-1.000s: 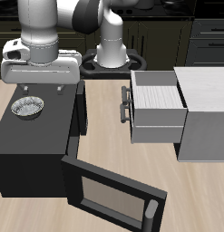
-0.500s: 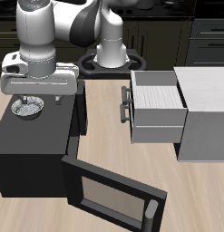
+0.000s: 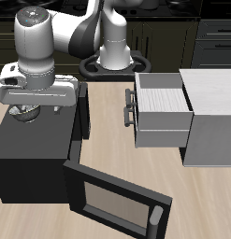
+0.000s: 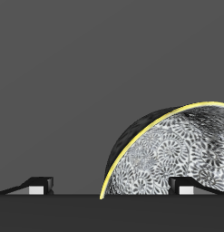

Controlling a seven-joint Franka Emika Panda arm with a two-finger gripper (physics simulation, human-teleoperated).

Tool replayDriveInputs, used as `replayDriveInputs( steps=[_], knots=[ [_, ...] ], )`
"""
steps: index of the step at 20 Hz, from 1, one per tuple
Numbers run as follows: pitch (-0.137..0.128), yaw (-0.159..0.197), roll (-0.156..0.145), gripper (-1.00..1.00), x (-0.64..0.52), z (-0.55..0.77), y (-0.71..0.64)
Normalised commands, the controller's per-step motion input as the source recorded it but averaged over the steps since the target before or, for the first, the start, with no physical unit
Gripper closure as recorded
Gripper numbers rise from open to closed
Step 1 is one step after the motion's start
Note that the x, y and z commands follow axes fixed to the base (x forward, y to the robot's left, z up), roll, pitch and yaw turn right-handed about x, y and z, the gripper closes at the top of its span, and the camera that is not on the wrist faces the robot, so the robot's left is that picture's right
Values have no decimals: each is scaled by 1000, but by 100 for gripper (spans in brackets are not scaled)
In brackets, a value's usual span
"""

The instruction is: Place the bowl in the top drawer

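The bowl [image 3: 26, 114], small, silvery-grey and speckled inside, sits on top of the black microwave [image 3: 33, 154]; the gripper's hand hides only its back part. In the wrist view the bowl [image 4: 177, 145] is close below. My gripper [image 3: 35, 106] is open and low over it. In the wrist view the gripper [image 4: 113, 188] straddles the bowl's rim, with one fingertip [image 4: 189, 188] over the inside and the other [image 4: 35, 187] outside. The top drawer [image 3: 164, 96], light grey with a white inside, stands pulled open with its dark bar handle [image 3: 129, 110] in front.
The microwave's door [image 3: 115, 198] hangs open toward the table's front edge. The grey cabinet [image 3: 212, 105] holds the drawer. The robot's base [image 3: 115, 51] stands on a round black plate at the back.
My gripper has come down over the bowl on the microwave and now covers only its back part. The bowl has tipped and shifted slightly; the drawer has not moved.
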Motion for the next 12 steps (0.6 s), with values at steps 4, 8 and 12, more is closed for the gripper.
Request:
replayDriveInputs(
  steps=[4,8,12],
  knots=[
    [32,-16,-15,100,-7,-338,-32],
    [-1,-27,11,100,-42,-1,38],
    [-15,-19,2,100,-38,72,-6]
  ],
)
